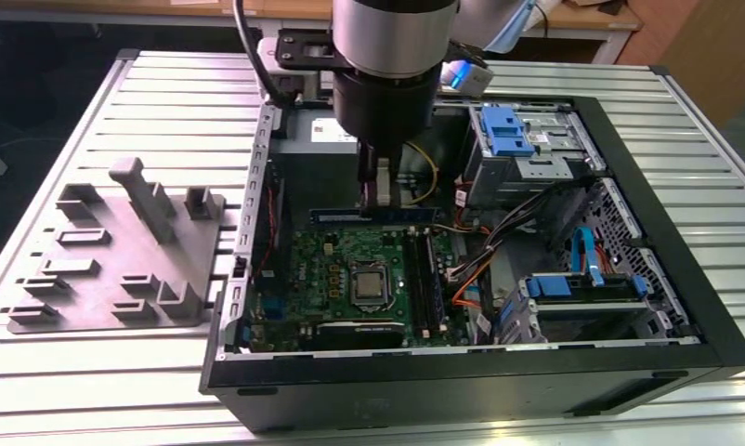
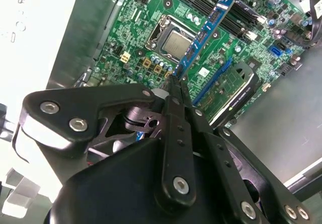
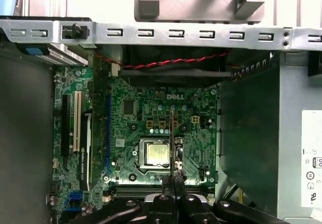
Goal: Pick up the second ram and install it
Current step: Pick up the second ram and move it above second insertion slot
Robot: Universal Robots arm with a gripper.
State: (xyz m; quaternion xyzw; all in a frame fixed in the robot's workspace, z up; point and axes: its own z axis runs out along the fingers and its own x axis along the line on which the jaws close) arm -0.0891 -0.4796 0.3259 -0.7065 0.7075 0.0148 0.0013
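Note:
The second ram (image 1: 347, 216) is a long blue-green stick held level inside the open computer case, above the far edge of the green motherboard (image 1: 335, 265). My gripper (image 1: 379, 197) comes straight down from above and is shut on the stick's middle. In the second wrist view the ram (image 2: 206, 32) runs out from my gripper (image 2: 176, 85) over the motherboard (image 2: 131, 43). In the first wrist view it shows edge-on as a thin line (image 3: 172, 138) above my gripper (image 3: 172, 179). The black memory slots (image 1: 424, 279) lie at the board's side towards the exterior view's right.
The processor (image 1: 370, 284) sits mid-board. Drive cages with blue latches (image 1: 512, 130) and bundled cables (image 1: 472, 279) fill the case on the exterior view's right. A power supply (image 1: 313, 132) stands at the back. A grey fixture plate (image 1: 112, 251) lies outside the case on the exterior view's left.

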